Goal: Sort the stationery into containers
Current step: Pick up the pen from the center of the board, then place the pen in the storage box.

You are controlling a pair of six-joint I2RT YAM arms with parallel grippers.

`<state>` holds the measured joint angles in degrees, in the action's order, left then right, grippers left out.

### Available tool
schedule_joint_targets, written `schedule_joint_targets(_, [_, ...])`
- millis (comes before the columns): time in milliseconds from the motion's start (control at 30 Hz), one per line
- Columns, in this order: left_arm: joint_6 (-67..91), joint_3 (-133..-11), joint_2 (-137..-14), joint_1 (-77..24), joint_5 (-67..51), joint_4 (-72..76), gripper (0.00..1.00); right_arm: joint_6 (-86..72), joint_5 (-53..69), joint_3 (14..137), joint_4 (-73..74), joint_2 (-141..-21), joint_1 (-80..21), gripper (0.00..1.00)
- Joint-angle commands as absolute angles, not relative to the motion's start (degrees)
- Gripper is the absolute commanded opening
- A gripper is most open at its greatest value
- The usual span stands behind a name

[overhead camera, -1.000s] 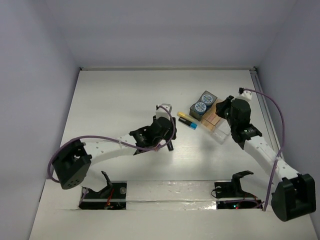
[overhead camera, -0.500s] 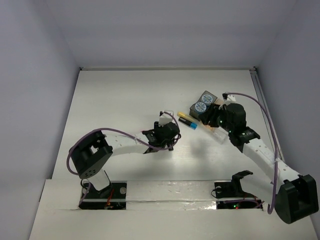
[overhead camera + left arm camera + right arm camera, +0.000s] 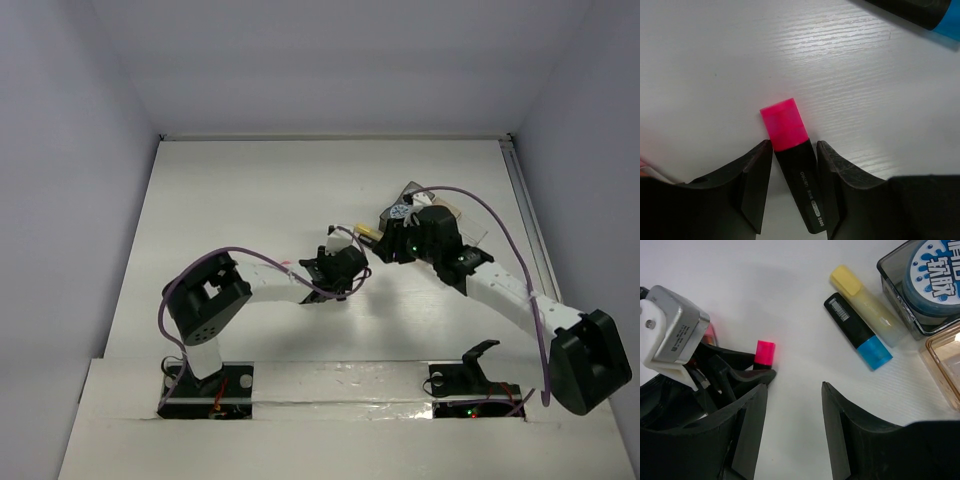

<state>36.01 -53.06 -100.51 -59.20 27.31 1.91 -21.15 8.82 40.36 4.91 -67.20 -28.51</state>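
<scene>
A pink-capped black marker [image 3: 785, 125] lies flat on the white table between the fingers of my left gripper [image 3: 794, 145]. The left finger touches it and a thin gap shows at the right finger, so the jaws stand narrowly open around it. My right gripper [image 3: 792, 387] hovers open and empty just right of that marker [image 3: 765, 352]. A yellow marker [image 3: 867, 307] and a blue-capped black marker [image 3: 857, 332] lie side by side beyond it. A blue-and-white roll [image 3: 935, 275] sits in the dark grey tray [image 3: 895, 295].
The tan tray [image 3: 942, 360] adjoins the grey one at the right edge. In the top view both wrists crowd together mid-table, the left gripper [image 3: 350, 245] close to the right gripper [image 3: 392, 245], with the trays [image 3: 445, 215] partly hidden behind the right arm.
The right arm swung left from over the trays and its jaws opened. The left arm pulled its elbow in, lowered its gripper to the pink-capped marker, and narrowed its jaws.
</scene>
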Motion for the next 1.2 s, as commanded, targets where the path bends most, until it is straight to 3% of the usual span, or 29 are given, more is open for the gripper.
schedule_joint_targets(0, [35.9, -54.9, -100.8, -59.5, 28.1, 2.8, 0.37, -19.4, 7.3, 43.3, 4.8, -68.5, -28.8, 0.54])
schedule_joint_targets(100, [35.3, -54.9, -100.9, -59.5, 28.8, 3.0, 0.23, -18.9, 7.4, 43.9, 5.5, -70.2, -28.8, 0.53])
schedule_joint_targets(333, [35.0, -54.9, -99.8, -59.5, 30.1, 3.4, 0.00, -19.6, 5.0, 43.2, 4.7, -67.4, -28.8, 0.52])
schedule_joint_targets(633, [33.8, -53.6, -88.7, -59.5, 30.4, 7.1, 0.00, -22.1, -0.7, 40.6, 3.8, -55.6, -28.8, 0.52])
schedule_joint_targets(867, [28.5, -60.8, -85.6, -59.5, 23.4, 13.5, 0.00, -25.7, -15.4, 38.4, 4.4, -42.0, -28.8, 0.50])
schedule_joint_targets(967, [25.8, -68.4, -90.3, -59.5, 19.4, 13.8, 0.00, -28.0, -22.6, 37.2, 6.1, -35.4, -28.8, 0.37])
schedule_joint_targets(1000, [24.1, -70.2, -91.7, -59.5, 17.4, 14.7, 0.00, -28.7, -24.2, 36.2, 6.7, -33.5, -28.8, 0.23])
schedule_joint_targets(1100, [21.6, -77.1, -98.2, -59.5, 15.1, 15.8, 0.00, -29.1, -28.4, 35.3, 8.6, -26.4, -28.8, 0.01])
schedule_joint_targets(1167, [19.9, -84.0, -104.1, -59.5, 14.5, 15.4, 0.00, -29.3, -30.3, 35.2, 10.0, -22.2, -28.8, 0.00])
